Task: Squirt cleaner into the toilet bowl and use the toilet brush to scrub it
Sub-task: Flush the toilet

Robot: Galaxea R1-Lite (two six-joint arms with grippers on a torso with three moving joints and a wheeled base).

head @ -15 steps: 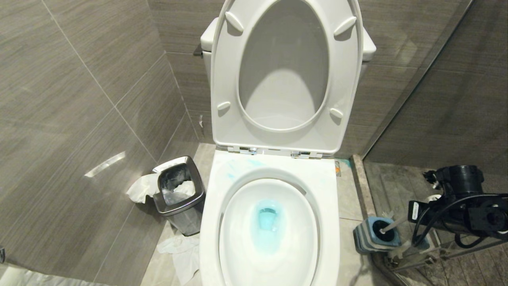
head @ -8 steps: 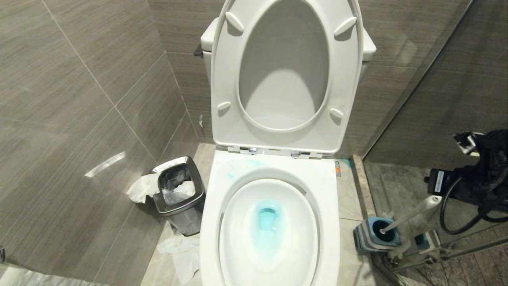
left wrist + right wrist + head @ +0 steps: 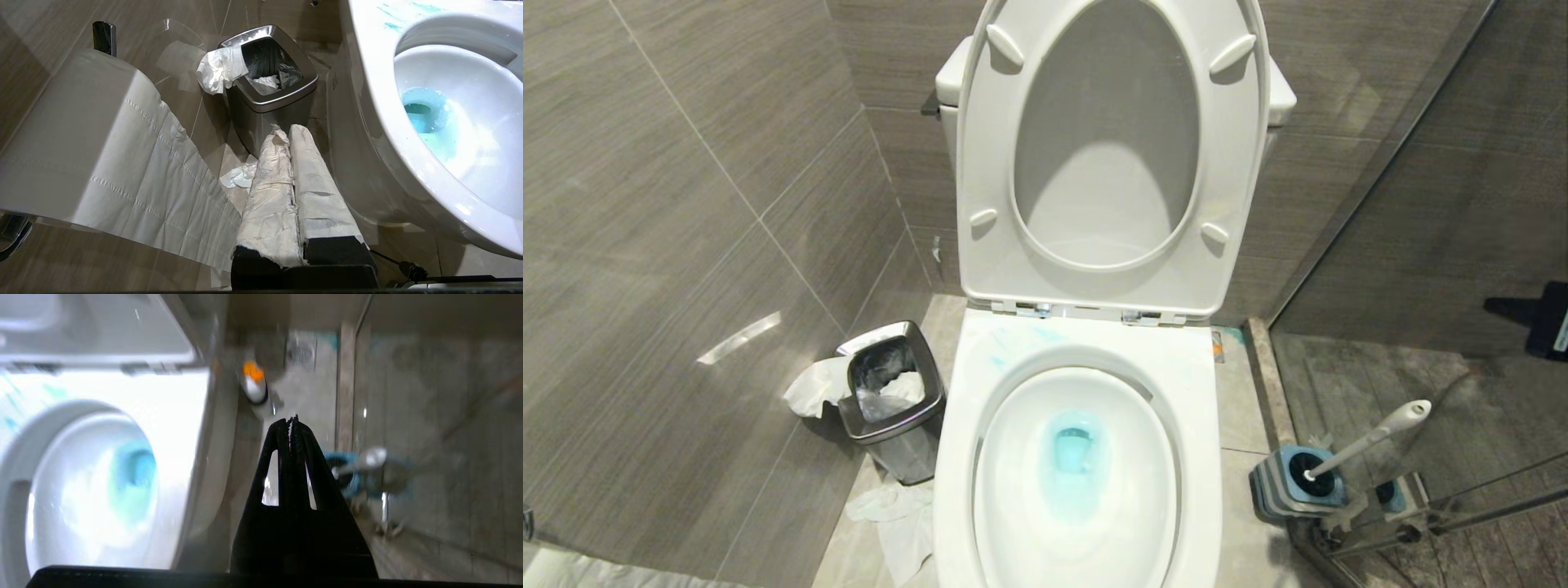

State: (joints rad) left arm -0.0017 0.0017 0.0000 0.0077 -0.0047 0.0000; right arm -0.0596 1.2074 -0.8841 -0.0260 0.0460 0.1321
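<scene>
Toilet brush (image 3: 1372, 439) parked in blue holder (image 3: 1294, 482), right of toilet bowl (image 3: 1078, 474). Blue cleaner (image 3: 1074, 457) pooled inside bowl. Right gripper (image 3: 292, 420) pinched together, empty. Left gripper (image 3: 288, 134) pressed together near steel bin (image 3: 271, 85).

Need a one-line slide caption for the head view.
Blue cleaner pools in the open toilet bowl; toilet brush stands in its holder.
</scene>
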